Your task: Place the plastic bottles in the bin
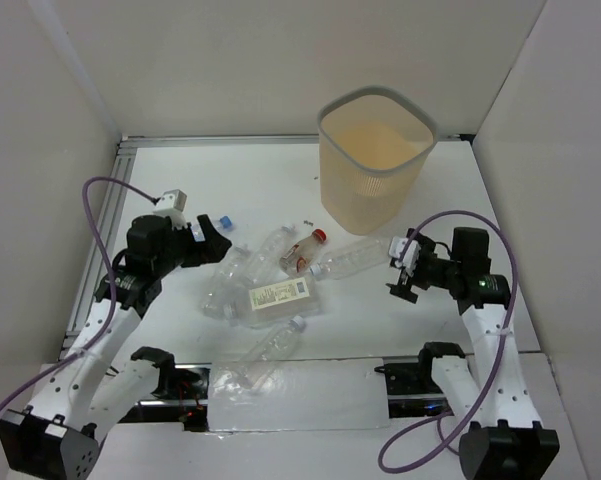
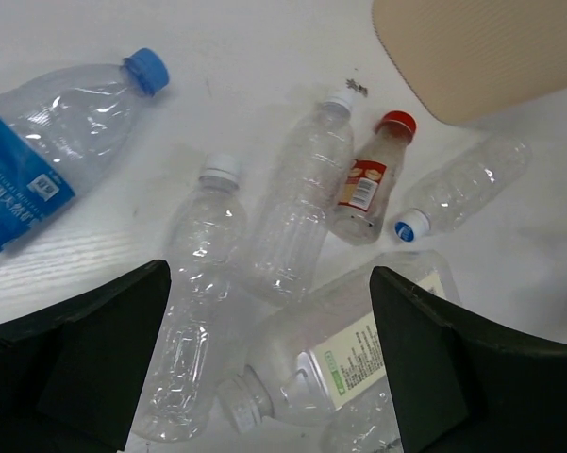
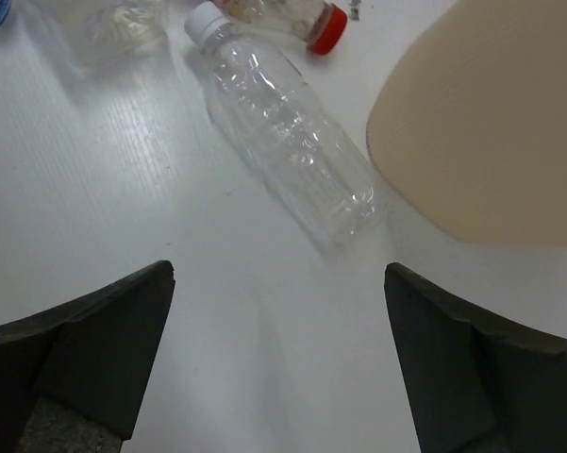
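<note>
Several clear plastic bottles lie in a loose heap mid-table. My left gripper [image 1: 212,243] hangs open over the heap's left side, nothing between its fingers. In the left wrist view, between the left gripper's [image 2: 269,283] jaws, lies the big white-labelled bottle [image 2: 349,349], with a white-capped bottle [image 2: 193,293] beside it. Further off are a red-capped bottle [image 2: 368,184] and a blue-labelled bottle [image 2: 47,151]. My right gripper [image 1: 400,270] is open and empty, just short of a clear white-capped bottle [image 3: 288,132]. The beige bin [image 1: 376,160] stands upright at the back right.
One more bottle [image 1: 277,340] lies toward the near edge, its end reaching the silvery strip between the arm bases. White walls enclose the table on three sides. The bin's wall [image 3: 491,132] rises close beyond my right gripper.
</note>
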Controlling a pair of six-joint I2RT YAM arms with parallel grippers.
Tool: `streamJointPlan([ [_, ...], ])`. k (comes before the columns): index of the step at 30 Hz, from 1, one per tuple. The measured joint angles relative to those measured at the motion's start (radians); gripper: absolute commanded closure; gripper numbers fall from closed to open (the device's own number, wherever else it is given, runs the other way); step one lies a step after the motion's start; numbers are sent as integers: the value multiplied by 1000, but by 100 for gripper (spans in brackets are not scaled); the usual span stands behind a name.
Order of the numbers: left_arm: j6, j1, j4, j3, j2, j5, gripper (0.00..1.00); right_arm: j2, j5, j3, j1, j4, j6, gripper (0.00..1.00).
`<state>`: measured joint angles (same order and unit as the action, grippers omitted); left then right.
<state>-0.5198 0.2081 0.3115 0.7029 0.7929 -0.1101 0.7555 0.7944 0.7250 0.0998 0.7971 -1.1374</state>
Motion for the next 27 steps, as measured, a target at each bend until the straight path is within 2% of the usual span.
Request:
streamJointPlan([
  [5,27,63,43,65,78,-50,0,28,-3,0,-115,8,-166,0],
  [8,39,97,72,70,108,-62,0,56,-63,-26,-285,-36,-187,0],
  [9,43,107,85,70,113,-64,0,59,-127,-61,-383,-76,-181,0],
  [10,45,117,97,70,115,-65,0,59,-130,-64,-393,-78,-180,0],
  [14,46,137,117,69,113,-63,0,117,-310,-84,-644,-169,-130,0],
  [16,46,142,124,69,108,-60,0,172,-376,-84,-729,-211,-107,0],
  [20,47,153,143,66,83,-57,0,244,-499,-84,-787,-291,-65,0],
  [27,77,216,153,64,17,-146,0,356,-602,-84,-773,-367,-37,0],
])
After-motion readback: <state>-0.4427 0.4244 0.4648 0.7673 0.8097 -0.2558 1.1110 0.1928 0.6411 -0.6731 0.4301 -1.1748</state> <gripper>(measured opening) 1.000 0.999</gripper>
